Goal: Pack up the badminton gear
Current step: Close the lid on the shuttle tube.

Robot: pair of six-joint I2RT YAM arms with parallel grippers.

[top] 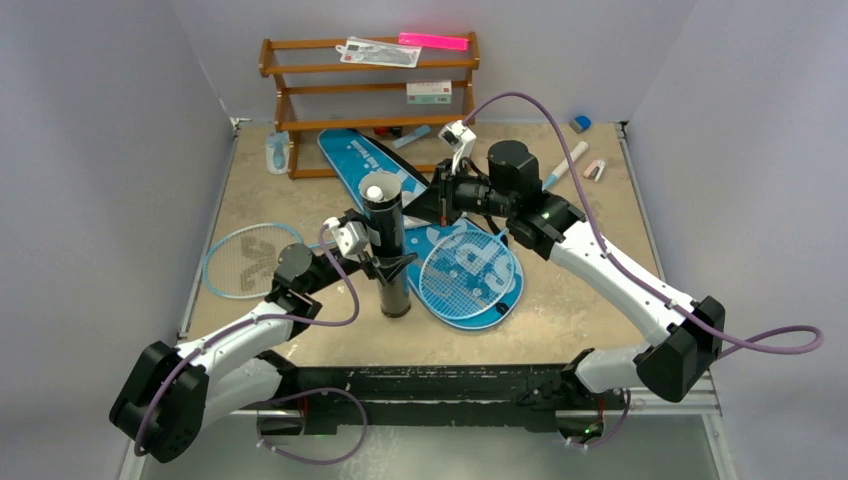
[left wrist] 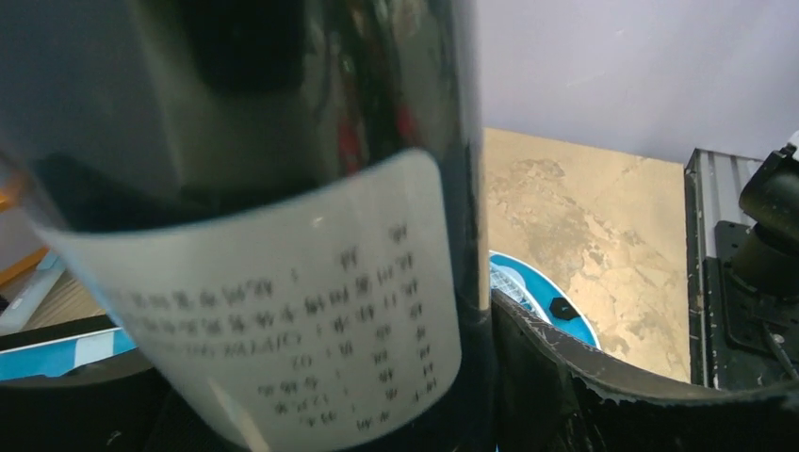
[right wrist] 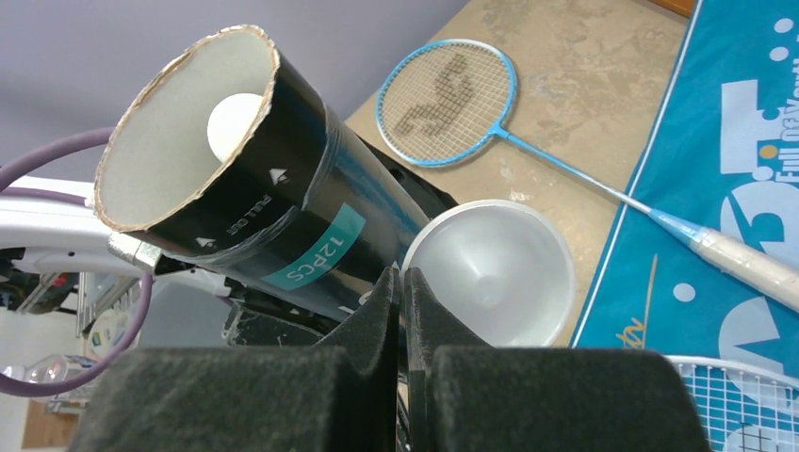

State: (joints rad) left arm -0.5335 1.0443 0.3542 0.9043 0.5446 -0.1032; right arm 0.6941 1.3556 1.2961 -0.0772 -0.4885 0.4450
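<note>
My left gripper (top: 388, 262) clamps the upright black tube (top: 388, 250), shuttlecock (right wrist: 233, 125) inside. My right gripper (right wrist: 403, 282), jaws together, pinches its white cap (right wrist: 490, 273). Rackets and bag (top: 400, 185) remain unpacked beyond.

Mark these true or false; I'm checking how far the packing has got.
1. The black tube stands upright with its top open. True.
2. The left pincer is shut on a racket. False: its jaws sit around the black tube.
3. A white shuttlecock shows inside the tube. True.
4. Both rackets are inside the blue bag. False: one racket lies on the table, the other racket lies on top of the bag.
5. The right pincer is wide open. False: it is shut, at the rim of a white cap.
</note>
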